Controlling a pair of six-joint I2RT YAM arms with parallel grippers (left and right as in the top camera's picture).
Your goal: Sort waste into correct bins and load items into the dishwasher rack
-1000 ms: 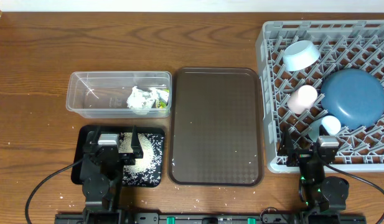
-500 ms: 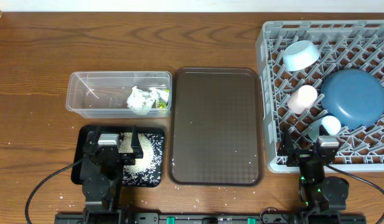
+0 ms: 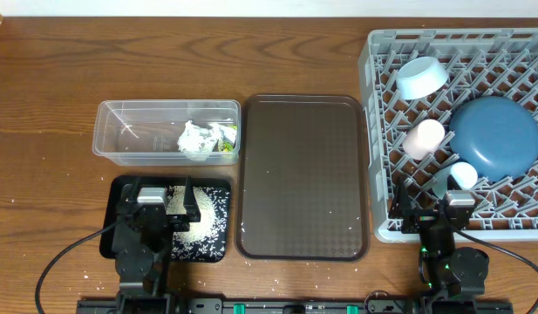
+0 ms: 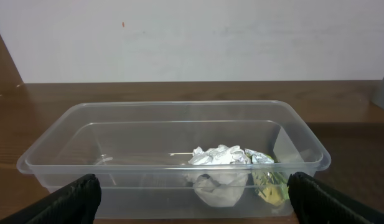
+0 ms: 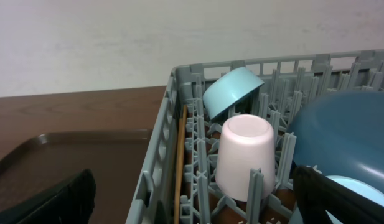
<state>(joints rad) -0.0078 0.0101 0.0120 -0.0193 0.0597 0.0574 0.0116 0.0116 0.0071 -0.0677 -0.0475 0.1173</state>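
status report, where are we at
Left gripper and right gripper open, empty. Wrapper in clear tub, rice on black tray. Plate, bowl, pink cup, light-blue cup in rack. Nothing blocking.

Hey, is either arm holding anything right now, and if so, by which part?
Nothing is held. The left pincer and the right pincer both stand open, with nothing between their fingers.

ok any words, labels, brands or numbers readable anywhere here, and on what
None can be read.
The crumpled wrapper in the clear tub shows green and yellow print, too crumpled and blurred to read.
The dishwasher rack shows no marking.
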